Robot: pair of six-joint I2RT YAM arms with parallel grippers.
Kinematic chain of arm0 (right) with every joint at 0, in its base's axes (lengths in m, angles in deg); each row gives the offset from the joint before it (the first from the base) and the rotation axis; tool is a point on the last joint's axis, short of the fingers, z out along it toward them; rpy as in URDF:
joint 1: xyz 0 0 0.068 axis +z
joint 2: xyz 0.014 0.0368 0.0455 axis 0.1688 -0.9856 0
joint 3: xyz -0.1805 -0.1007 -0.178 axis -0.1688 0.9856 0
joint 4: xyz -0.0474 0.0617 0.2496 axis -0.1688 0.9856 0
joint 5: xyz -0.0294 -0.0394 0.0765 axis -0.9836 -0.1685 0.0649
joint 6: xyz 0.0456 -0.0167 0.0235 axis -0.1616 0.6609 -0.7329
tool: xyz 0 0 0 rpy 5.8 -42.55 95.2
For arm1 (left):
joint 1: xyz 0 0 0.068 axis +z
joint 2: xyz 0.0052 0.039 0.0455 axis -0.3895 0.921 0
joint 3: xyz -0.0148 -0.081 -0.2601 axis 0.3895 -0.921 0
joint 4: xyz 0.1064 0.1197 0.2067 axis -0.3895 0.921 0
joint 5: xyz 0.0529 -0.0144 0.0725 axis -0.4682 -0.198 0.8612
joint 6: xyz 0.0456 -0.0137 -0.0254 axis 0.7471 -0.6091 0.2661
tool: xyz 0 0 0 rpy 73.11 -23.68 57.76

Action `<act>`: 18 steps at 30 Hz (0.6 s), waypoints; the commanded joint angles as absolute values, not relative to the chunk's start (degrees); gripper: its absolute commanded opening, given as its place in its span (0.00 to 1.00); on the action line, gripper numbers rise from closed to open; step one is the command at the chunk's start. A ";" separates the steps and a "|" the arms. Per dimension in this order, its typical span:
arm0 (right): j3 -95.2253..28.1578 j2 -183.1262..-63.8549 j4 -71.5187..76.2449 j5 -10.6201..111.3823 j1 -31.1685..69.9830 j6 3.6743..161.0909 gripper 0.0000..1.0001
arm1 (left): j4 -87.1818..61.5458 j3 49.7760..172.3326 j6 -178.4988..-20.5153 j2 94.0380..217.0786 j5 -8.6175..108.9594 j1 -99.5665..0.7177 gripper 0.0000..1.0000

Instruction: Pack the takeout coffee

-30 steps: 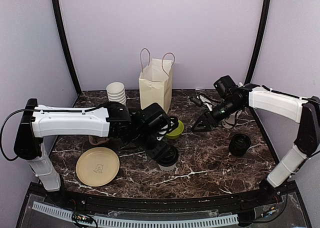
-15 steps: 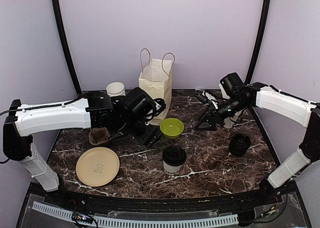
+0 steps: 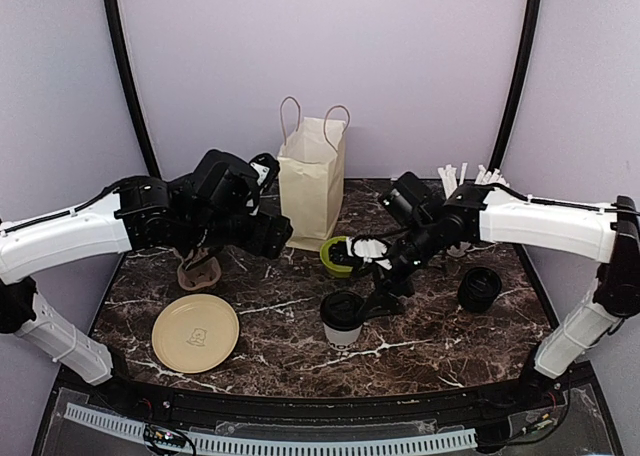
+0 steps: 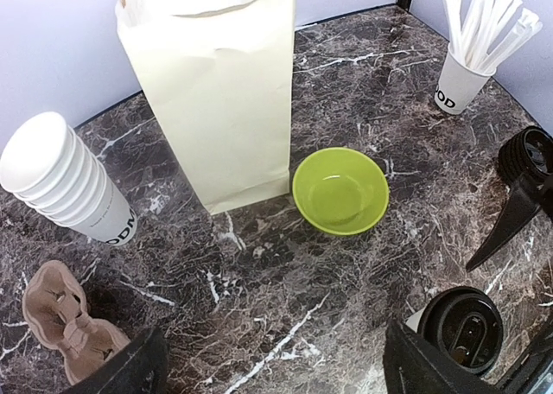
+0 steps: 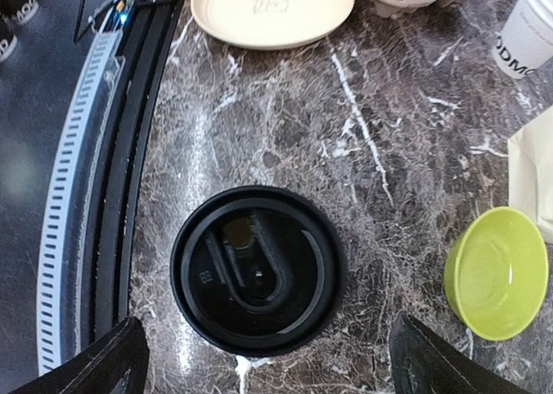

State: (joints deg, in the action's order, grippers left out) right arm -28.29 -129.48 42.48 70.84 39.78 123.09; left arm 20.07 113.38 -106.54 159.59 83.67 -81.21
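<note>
Takeout coffee (image 5: 257,269) on the bench (image 3: 430,346), under my right pincer (image 5: 265,320).
It stands upright and lidded between that pincer's wide-spread jaws, neither touching it; my left pincer (image 4: 272,351), also spread, hangs facing the paper bag (image 4: 216,92) and green bowl (image 4: 340,191).

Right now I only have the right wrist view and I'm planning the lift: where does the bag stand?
Observer: The paper bag stands upright at the back, handles up, behind and left of the green bowl.
Operator: Is the left arm in the way?
Observer: The left fingers hang open beside the bag, left of it.
Operator: Anything on my right?
Observer: A stack of black lids, right of the takeout coffee, not touching it.
</note>
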 commanded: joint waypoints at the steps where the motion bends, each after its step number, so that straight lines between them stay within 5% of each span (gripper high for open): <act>1: -30.67 -133.33 41.70 64.57 44.16 124.97 0.99 | 19.28 111.52 -108.52 157.92 85.29 -81.20 0.88; 7: -32.32 -136.86 41.77 63.39 46.15 124.57 0.97 | 18.35 109.47 -108.67 156.91 85.12 -81.11 0.88; 18: -33.22 -138.22 41.88 63.15 46.54 122.42 0.73 | 17.16 107.63 -108.63 156.57 84.16 -80.93 0.88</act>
